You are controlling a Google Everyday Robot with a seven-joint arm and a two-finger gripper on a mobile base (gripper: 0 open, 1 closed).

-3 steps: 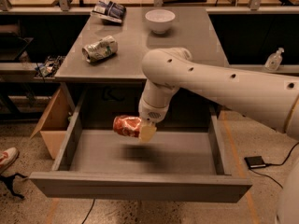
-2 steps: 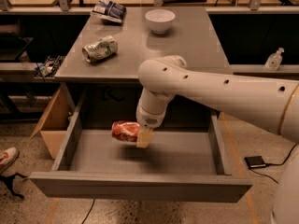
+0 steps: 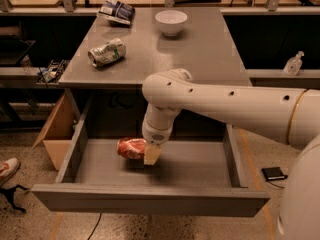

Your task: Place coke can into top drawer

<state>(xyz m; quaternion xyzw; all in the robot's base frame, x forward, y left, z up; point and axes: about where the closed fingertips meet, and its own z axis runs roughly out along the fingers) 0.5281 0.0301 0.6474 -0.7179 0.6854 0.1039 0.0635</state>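
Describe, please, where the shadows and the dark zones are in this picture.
Camera view: the white bowl throws a soft shadow on the countertop; the recess under the countertop is dark; the claw, low inside the top drawer, grips the coke can, with a faint shadow on the drawer floor beneath.

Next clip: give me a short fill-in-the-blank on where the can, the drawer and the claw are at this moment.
1. The claw holds the coke can low inside the top drawer, which stands ____.
2. The coke can is turned on its ____.
3. On the cabinet top, the dented can lies to the ____ of the white bowl in the picture.

Missing words: open; side; left.
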